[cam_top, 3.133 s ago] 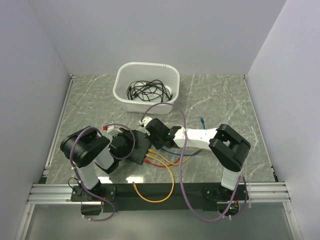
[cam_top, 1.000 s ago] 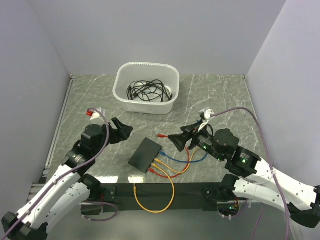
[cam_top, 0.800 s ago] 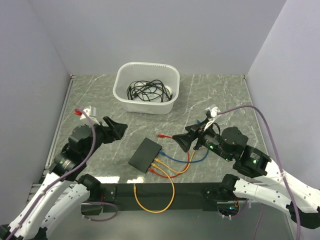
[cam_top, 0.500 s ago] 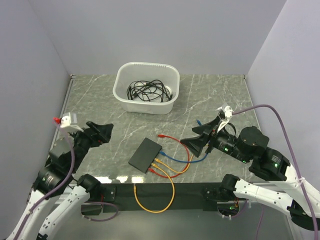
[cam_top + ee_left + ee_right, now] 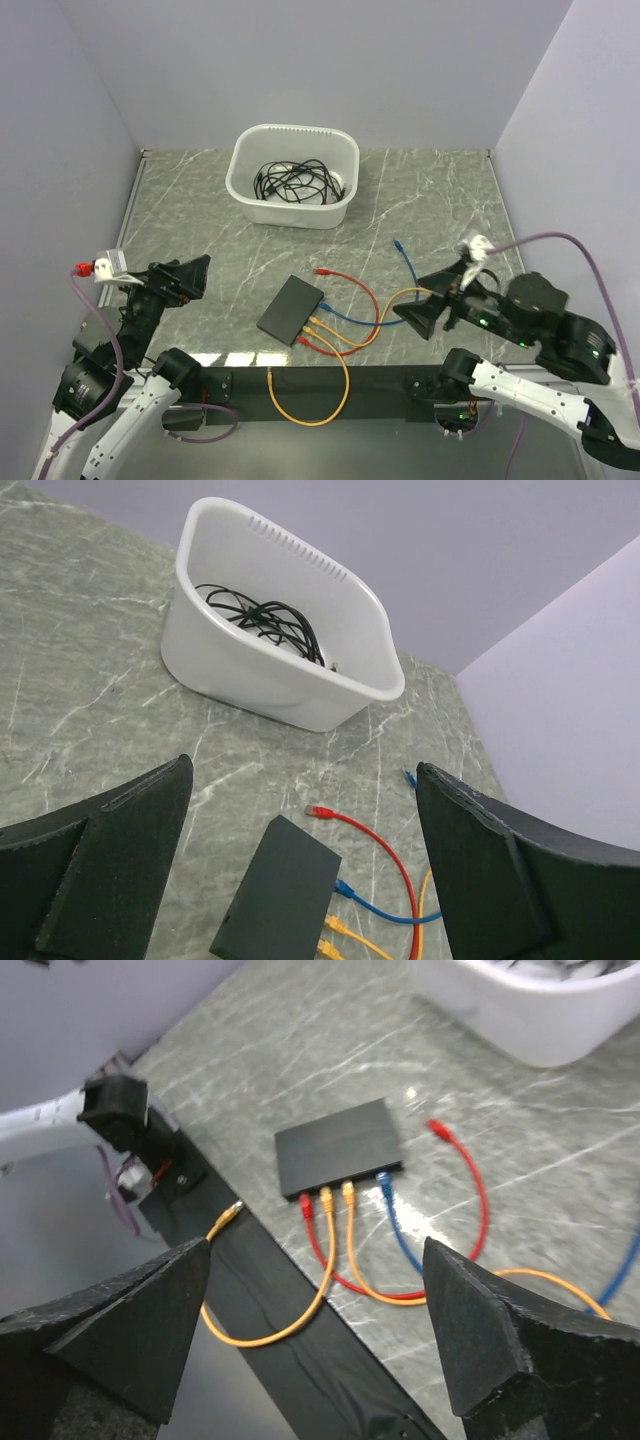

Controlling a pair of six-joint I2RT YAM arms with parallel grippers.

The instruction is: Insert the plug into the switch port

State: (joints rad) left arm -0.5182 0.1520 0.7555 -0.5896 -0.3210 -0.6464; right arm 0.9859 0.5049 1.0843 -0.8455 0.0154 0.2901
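Finds the switch lying flat on the green-grey marble table, near the front edge, between the two grippers and touched by neither. Counts four plugs seated in the ports along the long edge turned toward the front: one red, two yellow, one blue. Follows the red cable in an arc to a loose red plug, resting on the table just beside the far corner of the switch. Sees a loose blue plug farther to the right, well apart from the switch, and a loose yellow plug on the black rail at the front edge.

Shows the left gripper raised at the left side, well apart from the switch, jaws spread wide and grasping nothing. From the left wrist view, sees the table, the switch and the cables in the gap between the two black fingers. Shows the right gripper raised at the right side, above the cable loops, likewise released, jaws wide apart and empty. Notes a white tub at the back of the table, with a tangle of black cables inside.
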